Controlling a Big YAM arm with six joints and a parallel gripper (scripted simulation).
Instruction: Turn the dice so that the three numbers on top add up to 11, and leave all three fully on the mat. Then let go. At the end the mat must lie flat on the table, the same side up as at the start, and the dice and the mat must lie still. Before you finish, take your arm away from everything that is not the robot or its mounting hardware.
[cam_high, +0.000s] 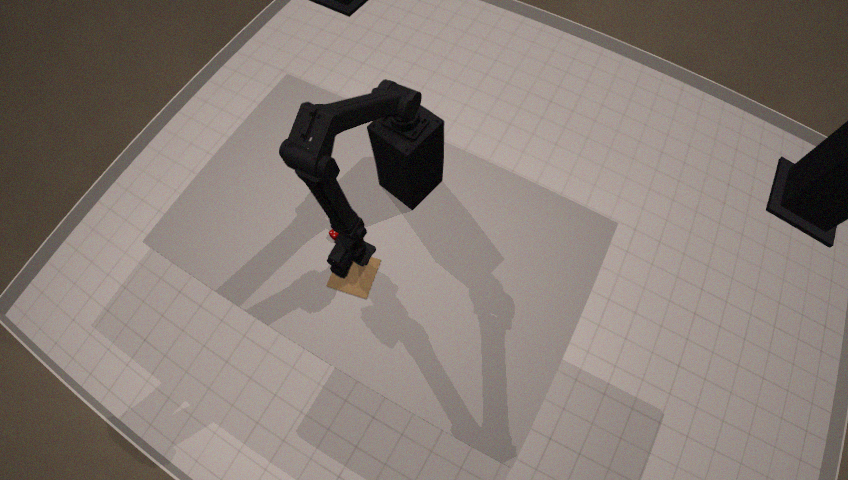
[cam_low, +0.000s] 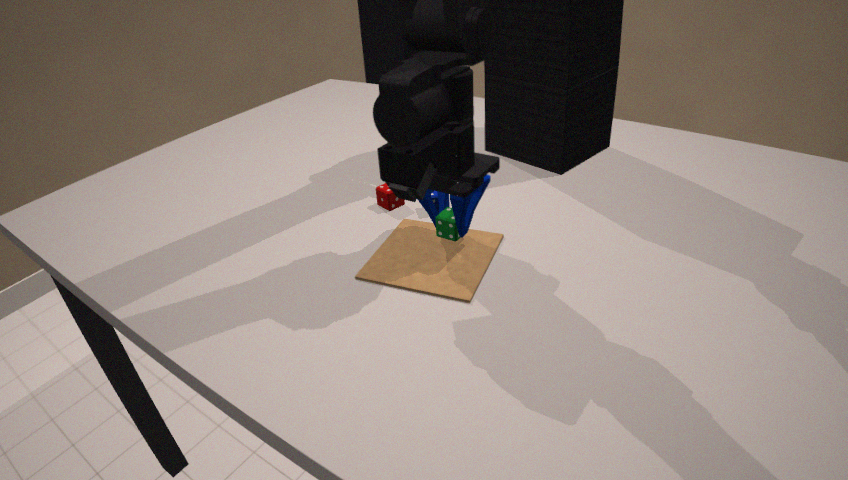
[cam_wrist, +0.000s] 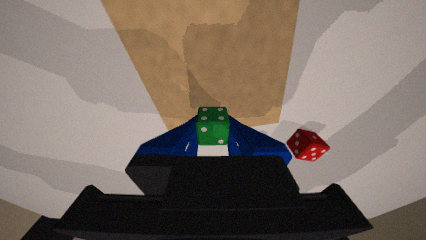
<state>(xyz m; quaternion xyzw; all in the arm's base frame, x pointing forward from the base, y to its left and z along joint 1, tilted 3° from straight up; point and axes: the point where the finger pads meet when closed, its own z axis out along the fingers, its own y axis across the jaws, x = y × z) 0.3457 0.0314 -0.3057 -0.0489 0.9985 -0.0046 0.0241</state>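
I have the green die (cam_low: 447, 225) (cam_wrist: 213, 131) gripped by opposite sides between the fingers (cam_high: 353, 261) (cam_low: 450, 228), leaving its upper and front faces in my view. The upper face seems to show two, the front one four. I judge this grip is meant to set it down without changing that top number.

Ahead of and below the fingers, the mat (cam_high: 368, 282) (cam_low: 410, 267) (cam_wrist: 240, 65) lies flat on the desk (cam_high: 535, 249) (cam_low: 297, 368) (cam_wrist: 40, 75). The die looks held just above its near edge, so I would carry it farther inward before lowering; releasing here could leave it overhanging.

The red die (cam_high: 333, 234) (cam_low: 389, 197) (cam_wrist: 307, 145) sits off the mat, beside the fingers. The blue die (cam_low: 435, 196) is mostly hidden behind them, apparently off the mat too. Both still need placing, and I can't confirm the sum.
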